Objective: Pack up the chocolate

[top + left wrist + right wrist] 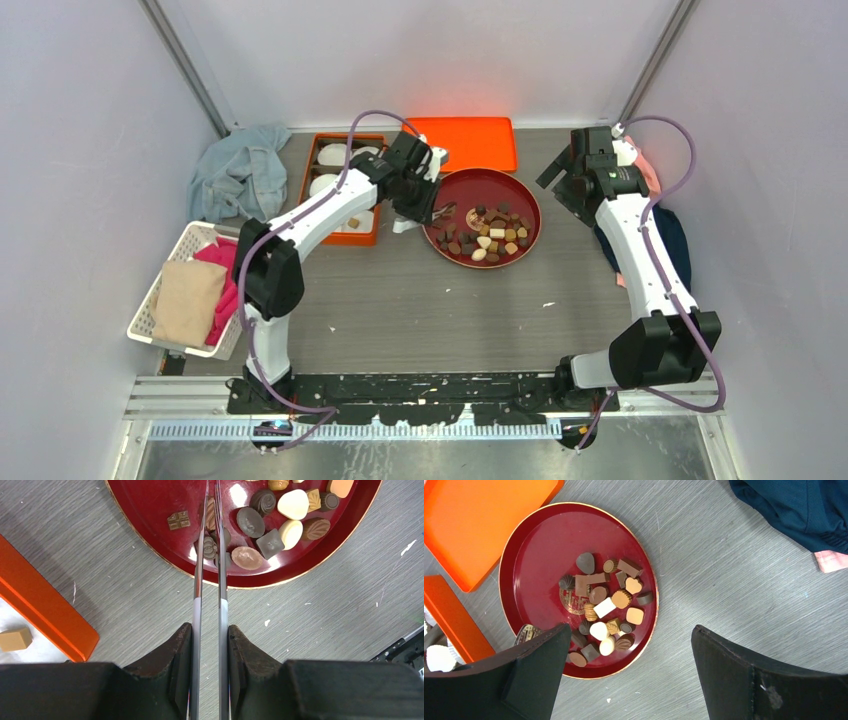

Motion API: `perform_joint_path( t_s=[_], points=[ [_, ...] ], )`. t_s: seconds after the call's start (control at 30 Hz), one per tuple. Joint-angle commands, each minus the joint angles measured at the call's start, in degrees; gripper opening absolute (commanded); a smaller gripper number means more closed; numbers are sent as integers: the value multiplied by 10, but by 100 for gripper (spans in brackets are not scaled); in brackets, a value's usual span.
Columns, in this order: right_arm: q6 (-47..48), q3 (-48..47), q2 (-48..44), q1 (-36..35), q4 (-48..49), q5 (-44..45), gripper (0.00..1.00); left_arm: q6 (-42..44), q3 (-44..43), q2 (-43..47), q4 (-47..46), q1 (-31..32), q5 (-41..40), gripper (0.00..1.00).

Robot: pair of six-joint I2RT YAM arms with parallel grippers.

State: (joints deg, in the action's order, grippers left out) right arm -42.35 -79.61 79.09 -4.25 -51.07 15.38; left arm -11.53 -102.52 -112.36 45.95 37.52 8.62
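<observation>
**Packing barely begun, heap on the plate**

At far left sit a white basket [158, 285] of cloths and a crumpled blue-grey cloth [240, 175], both well apart from the work. Next comes the orange box [306, 185], lined with white paper cups [333, 155]. I can make out only one tan candy [353, 222] in it, so by my reckoning nearly everything is left to do.

The left tool [440, 212] hangs between the box and the red plate [470, 188], its long blades drawn close with a thin gap. The tips are hard to see, so I cannot tell whether they pinch a piece. The chocolate [492, 235] lies heaped in the plate's near half.

The box wall and the plate's raised rim are the edges to get over, and the gap between them is narrow. The right tool [644, 670] hovers to the right of the plate, spread wide and empty, with a dark blue cloth [678, 245] beneath its arm. Bare surface [420, 310] lies open in front.
</observation>
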Motion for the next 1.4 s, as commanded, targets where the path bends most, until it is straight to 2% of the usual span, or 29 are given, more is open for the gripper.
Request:
perform_joint_path(
  t_s=[0.0, 0.1, 0.77, 1.23, 1.37],
  points=[
    [0, -21, -21, 2, 4, 11, 96, 12, -10, 8, -18, 4, -1, 27],
    [-1, -22, -21, 3, 3, 11, 96, 13, -1, 10, -23, 6, -1, 32],
    [-5, -23, -19, 3, 2, 7, 96, 17, 4, -9, -28, 16, -12, 43],
    [-5, -27, -12, 2, 5, 4, 96, 41, -24, -39, -4, 34, -46, 44],
    [-4, -30, -7, 3, 5, 3, 96, 51, -39, -47, 12, 41, -58, 40]
  ],
)
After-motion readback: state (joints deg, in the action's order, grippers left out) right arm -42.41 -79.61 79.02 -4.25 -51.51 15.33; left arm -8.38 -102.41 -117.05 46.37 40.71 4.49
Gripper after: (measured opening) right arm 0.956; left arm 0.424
